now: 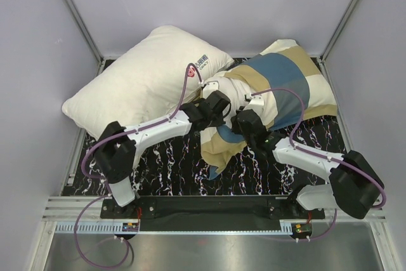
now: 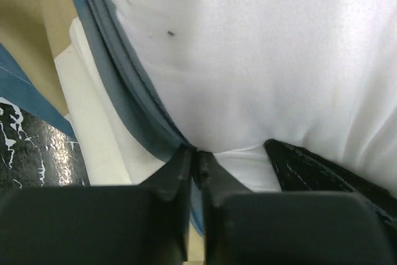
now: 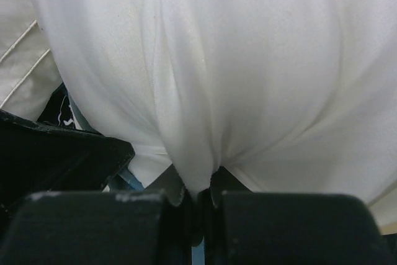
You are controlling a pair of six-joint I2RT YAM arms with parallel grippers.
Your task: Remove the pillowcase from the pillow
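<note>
**Both grippers clamped at the mouth of the case, peel not yet made**

The pillowcase [image 1: 288,77] lies from the table's middle out to 2 o'clock. Its far corner sits close to the back-right corner of the enclosure, and a loose tail of its fabric trails toward 6 o'clock. The pillow [image 2: 279,41] is mostly inside it, with only a bulge of plain white showing at the opening, where the 2 arms meet.

The left gripper [image 2: 195,156] is clenched on the blue hem of the pillowcase; that band runs straight in between its fingers. The right gripper [image 3: 198,187] is clenched on a gathered pinch of the pillow's white cloth. The 2 grips sit just beside each other at the centre of the table [image 1: 171,163].

By my reading, the step in hand is anchoring: 1 grip on the cover, 1 on the filling, before they are drawn apart. The next move calls for opposite pulls, with the hem going over the bulge toward 2 o'clock or the pillow drawn out toward 6 o'clock. Both pinches look thin, so a slow, steady pull seems safer than a jerk.

Room is uneven:
- **1 to 2 o'clock:** the walls close in right behind the case.
- **10 to 11 o'clock:** the logo pillow [image 1: 146,74] fills that side, nearly touching the left arm.
- **6 to 8 o'clock:** bare marbled table lies between the bundle and the near rail [image 1: 209,211], the best room for travel.
</note>
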